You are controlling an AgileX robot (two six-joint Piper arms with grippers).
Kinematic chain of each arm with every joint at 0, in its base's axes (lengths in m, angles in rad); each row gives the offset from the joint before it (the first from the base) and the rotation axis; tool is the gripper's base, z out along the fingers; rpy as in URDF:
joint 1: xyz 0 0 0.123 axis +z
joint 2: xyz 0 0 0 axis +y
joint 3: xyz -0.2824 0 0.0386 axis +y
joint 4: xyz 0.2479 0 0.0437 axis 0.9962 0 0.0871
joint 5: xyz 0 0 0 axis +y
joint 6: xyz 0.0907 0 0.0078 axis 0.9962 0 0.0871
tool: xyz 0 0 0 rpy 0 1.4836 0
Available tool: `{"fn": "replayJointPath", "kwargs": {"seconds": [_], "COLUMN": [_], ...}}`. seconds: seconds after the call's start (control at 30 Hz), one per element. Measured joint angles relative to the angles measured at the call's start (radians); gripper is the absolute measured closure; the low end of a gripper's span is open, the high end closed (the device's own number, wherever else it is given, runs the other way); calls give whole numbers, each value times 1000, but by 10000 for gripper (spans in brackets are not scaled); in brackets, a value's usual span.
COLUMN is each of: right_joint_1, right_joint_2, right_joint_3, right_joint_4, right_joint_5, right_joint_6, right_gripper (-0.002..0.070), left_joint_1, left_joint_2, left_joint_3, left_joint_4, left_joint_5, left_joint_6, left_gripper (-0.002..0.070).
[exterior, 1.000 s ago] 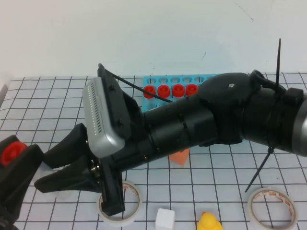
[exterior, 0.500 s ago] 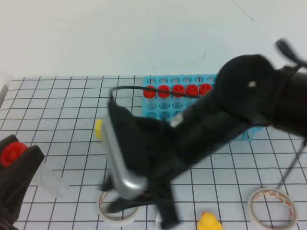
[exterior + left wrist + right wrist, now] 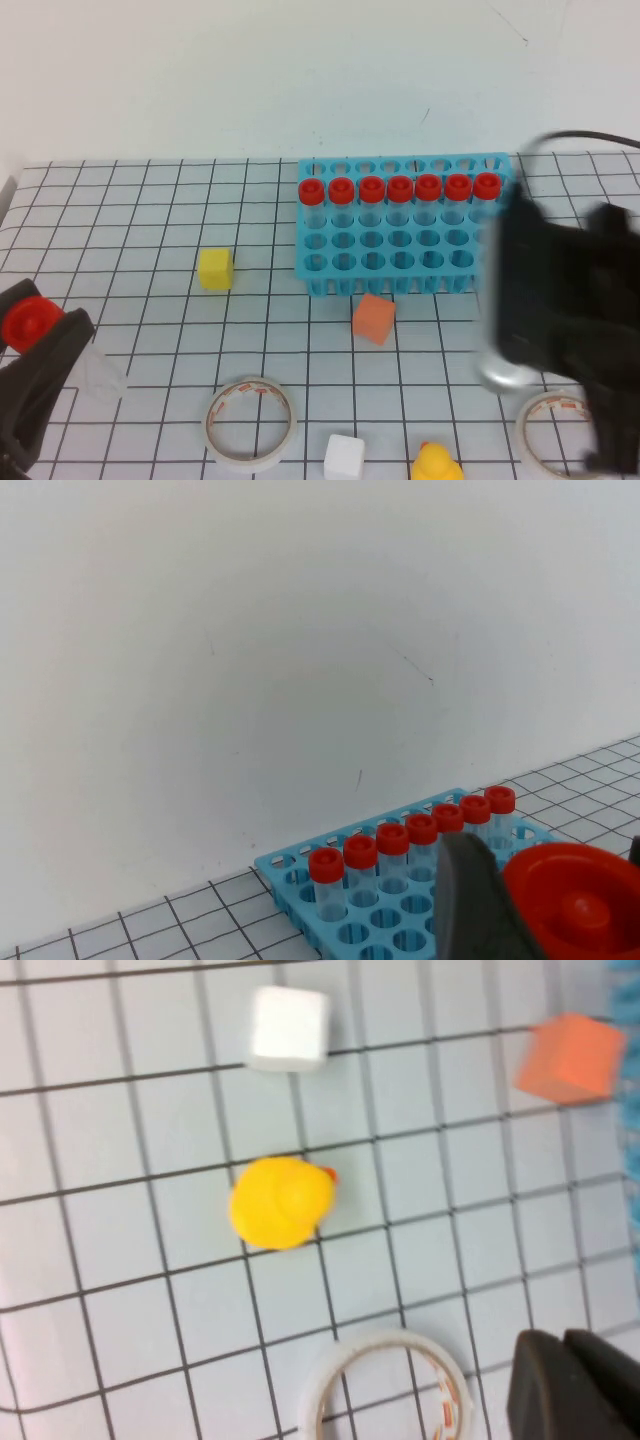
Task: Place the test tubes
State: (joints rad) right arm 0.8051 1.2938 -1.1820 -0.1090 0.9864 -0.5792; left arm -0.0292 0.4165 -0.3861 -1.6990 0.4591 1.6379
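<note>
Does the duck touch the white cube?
Apart: right wrist view shows grid between duck and white cube. Left gripper, front-left, grips a test tube; right gripper, front-right, shut.

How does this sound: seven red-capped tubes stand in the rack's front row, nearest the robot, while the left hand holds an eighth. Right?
Not quite. The high view shows the seven red-capped tubes in a middle row of the rack, not the front. The left hand, near left, does hold an eighth tube; the right hand, near right, is shut and empty.
</note>
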Motion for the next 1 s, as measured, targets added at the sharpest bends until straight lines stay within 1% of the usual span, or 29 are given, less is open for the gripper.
{"fn": "replayJointPath", "kwargs": {"seconds": [0.23,0.37,0.57,0.77,1.0], "right_joint_1": [0,0,0,0,0], "right_joint_2": [-364,-568,-830,-982,-1008], "right_joint_3": [316,464,634,742,771], "right_joint_4": [-20,-15,60,141,150], "right_joint_5": [-168,-201,-205,-200,-207], "right_joint_6": [148,170,175,177,177], "right_gripper": [669,670,670,673,675], "left_joint_1": [0,0,0,0,0], "left_joint_2": [0,0,0,0,7], "left_joint_3": [0,0,0,0,-24], "left_joint_4": [0,0,0,0,-2], "left_joint_5": [-5,-44,-71,-89,-103], "left_joint_6": [24,52,166,185,269], "left_gripper": [414,414,414,414,415]}}
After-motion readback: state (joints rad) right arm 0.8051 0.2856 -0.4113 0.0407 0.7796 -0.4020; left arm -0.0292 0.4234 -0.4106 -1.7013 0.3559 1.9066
